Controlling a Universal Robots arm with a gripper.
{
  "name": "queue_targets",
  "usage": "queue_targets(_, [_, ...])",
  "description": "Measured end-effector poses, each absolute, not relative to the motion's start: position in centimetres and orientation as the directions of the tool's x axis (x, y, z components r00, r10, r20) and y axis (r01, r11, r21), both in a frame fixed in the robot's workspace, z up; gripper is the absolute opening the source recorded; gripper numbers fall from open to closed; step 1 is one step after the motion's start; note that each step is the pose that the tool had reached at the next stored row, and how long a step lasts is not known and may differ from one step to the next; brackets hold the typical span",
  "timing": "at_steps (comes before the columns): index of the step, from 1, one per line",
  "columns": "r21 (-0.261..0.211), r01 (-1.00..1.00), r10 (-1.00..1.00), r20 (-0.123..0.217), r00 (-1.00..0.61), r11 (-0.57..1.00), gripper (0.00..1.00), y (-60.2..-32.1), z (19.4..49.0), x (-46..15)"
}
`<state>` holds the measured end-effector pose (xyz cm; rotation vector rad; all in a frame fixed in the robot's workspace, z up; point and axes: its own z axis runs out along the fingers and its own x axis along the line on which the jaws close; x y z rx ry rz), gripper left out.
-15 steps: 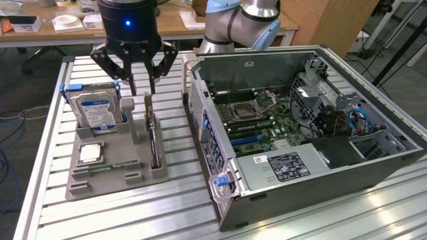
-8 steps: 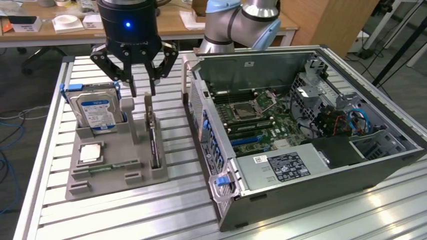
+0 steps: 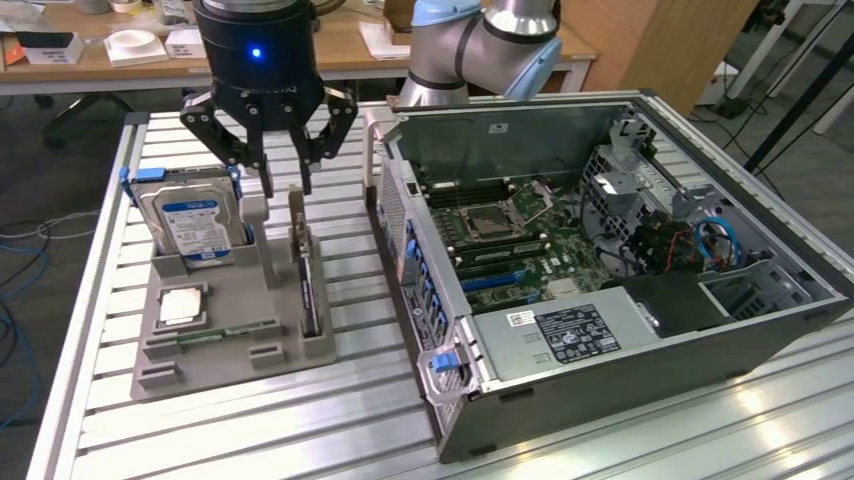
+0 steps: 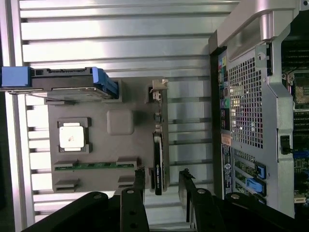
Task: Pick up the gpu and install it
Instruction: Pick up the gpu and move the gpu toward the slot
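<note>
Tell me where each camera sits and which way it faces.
Exterior view: off the arm, raised, looking down at the tray, the case and the table; shows the arm and open gripper.
Wrist view: on the wrist, looking down past the gripper at the tray and gpu.
Shared: gripper, gpu, tray, drive, case.

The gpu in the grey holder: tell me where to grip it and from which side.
Probably grip the gpu along its exposed top edge, coming straight down from above and pinching its two flat faces. It stands on edge in a slot of the grey holder, lower edge hidden.
</note>
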<state>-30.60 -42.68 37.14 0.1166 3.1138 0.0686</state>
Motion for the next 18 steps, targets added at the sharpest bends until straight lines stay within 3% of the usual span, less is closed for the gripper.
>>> queue_targets(18, [0.045, 0.074, 0.075, -0.023, -0.997, 0.996, 0.42, -43.59, 37.1, -30.6])
